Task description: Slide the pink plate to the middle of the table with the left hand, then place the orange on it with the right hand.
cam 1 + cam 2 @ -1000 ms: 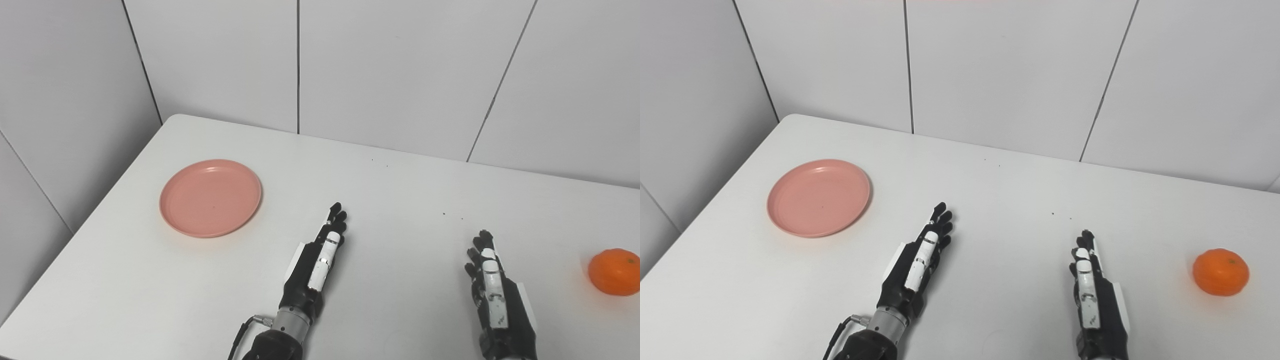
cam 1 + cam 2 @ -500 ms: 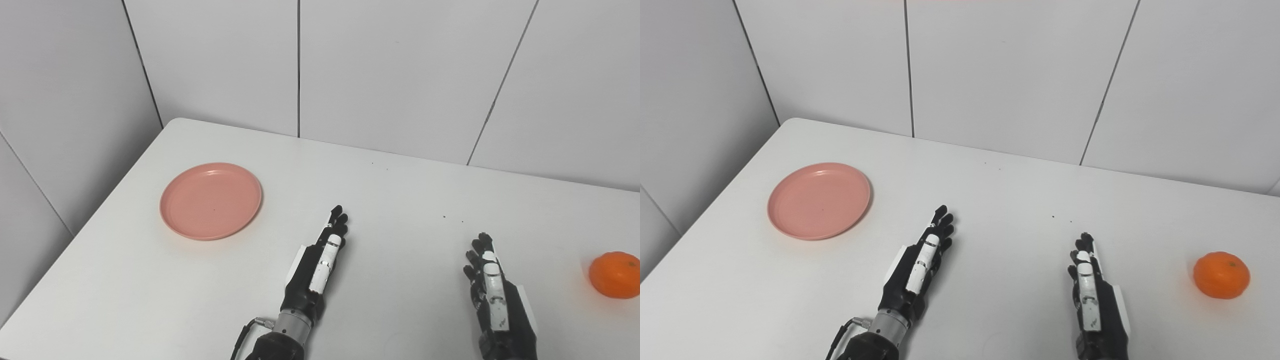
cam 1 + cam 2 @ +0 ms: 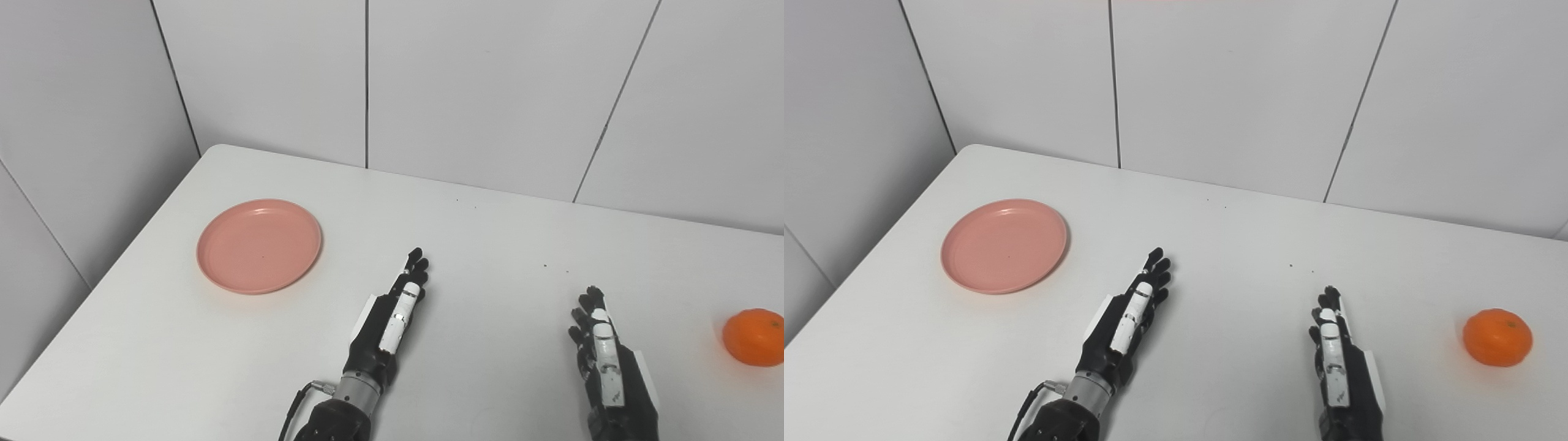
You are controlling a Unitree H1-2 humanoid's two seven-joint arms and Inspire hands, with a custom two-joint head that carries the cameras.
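Note:
A round pink plate (image 3: 259, 245) lies empty on the left part of the white table (image 3: 490, 245). An orange (image 3: 753, 337) rests near the table's right side. My left hand (image 3: 389, 324) lies low over the table near the front middle, fingers stretched out and holding nothing; it is to the right of the plate and apart from it. My right hand (image 3: 603, 361) is at the front right, also flat and open, well left of the orange.
White tiled walls (image 3: 490, 86) close in behind and on the left. The table's left edge (image 3: 122, 245) runs close past the plate. A few dark specks (image 3: 545, 266) dot the tabletop.
The whole picture has shifted slightly down, so the camera moved. My left hand has crept a little forward. The plate, the orange and my right hand have stayed put.

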